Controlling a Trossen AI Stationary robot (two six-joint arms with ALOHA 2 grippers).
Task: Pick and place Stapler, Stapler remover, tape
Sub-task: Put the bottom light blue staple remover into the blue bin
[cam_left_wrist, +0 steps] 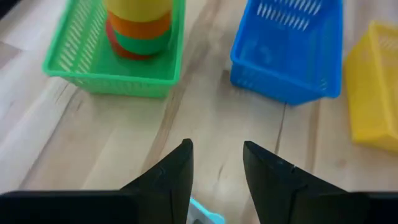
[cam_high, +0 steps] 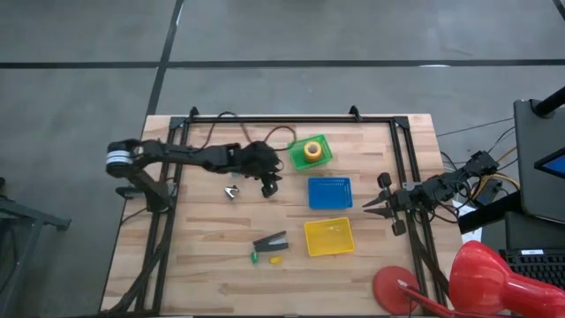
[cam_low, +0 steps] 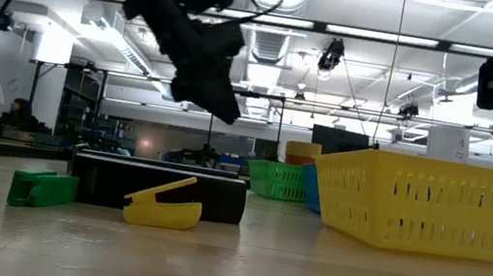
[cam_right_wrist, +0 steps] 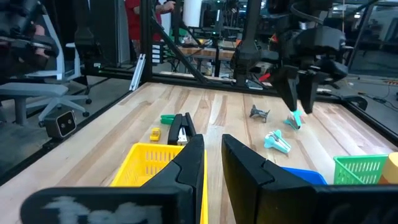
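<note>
The dark wedge-shaped stapler (cam_high: 271, 242) (cam_low: 160, 189) (cam_right_wrist: 182, 129) lies flat on the wood near the table's near edge, beside the yellow basket (cam_high: 327, 236). The tape (cam_high: 311, 152) (cam_left_wrist: 138, 25), with a yellow face and orange and green bands, stands in the green basket (cam_high: 323, 159). A small grey metal staple remover (cam_high: 232, 192) (cam_right_wrist: 259, 112) rests on the table. My left gripper (cam_high: 270, 185) (cam_left_wrist: 216, 155) (cam_right_wrist: 300, 109) is open and hovers fingers-down between the remover and the blue basket. My right gripper (cam_high: 366, 205) (cam_right_wrist: 213, 146) waits open at the right.
The blue basket (cam_high: 329, 193) (cam_left_wrist: 289, 53) sits between the green and yellow ones. Two small cyan pieces (cam_right_wrist: 294, 119) (cam_right_wrist: 277, 142) lie under and near my left gripper. A green bit (cam_high: 254, 256) and a yellow bit (cam_high: 275, 260) lie by the stapler. A red lamp (cam_high: 481, 278) stands at the near right corner.
</note>
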